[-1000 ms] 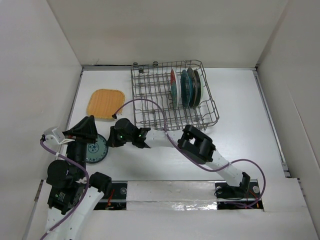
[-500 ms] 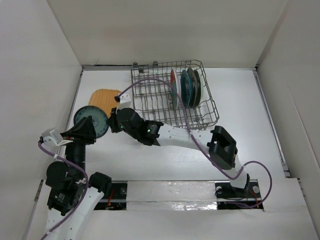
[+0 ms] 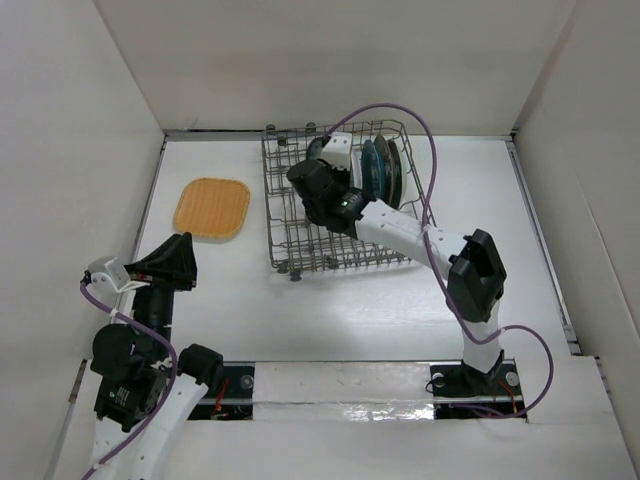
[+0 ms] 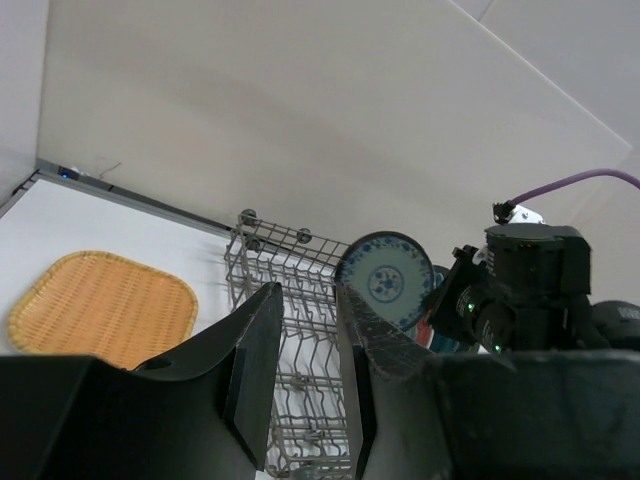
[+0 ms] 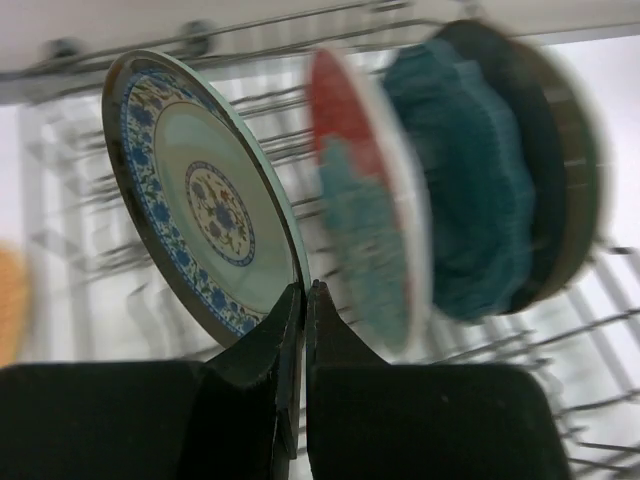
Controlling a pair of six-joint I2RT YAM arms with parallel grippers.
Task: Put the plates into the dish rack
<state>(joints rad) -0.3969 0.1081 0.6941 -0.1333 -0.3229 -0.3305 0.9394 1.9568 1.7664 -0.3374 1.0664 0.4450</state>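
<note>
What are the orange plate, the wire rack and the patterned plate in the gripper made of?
The orange plate looks woven, wicker or plastic imitating it: matte, fine ribbed texture. The dish rack seems grey metal wire, perhaps coated: thin rods, dull sheen. The patterned plate in the right gripper looks like glazed ceramic or melamine: smooth, glossy, blue printed border.

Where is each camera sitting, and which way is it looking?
Top external: above and behind the arms, looking down on the table; both arms show, plus the dish rack and orange plate.
Left wrist: on the left arm, facing the rack past its open left claw.
Right wrist: on the right arm, facing into the rack; its right claw pinches the mint-green plate.
Shared: both wrist views show that mint-green plate.
</note>
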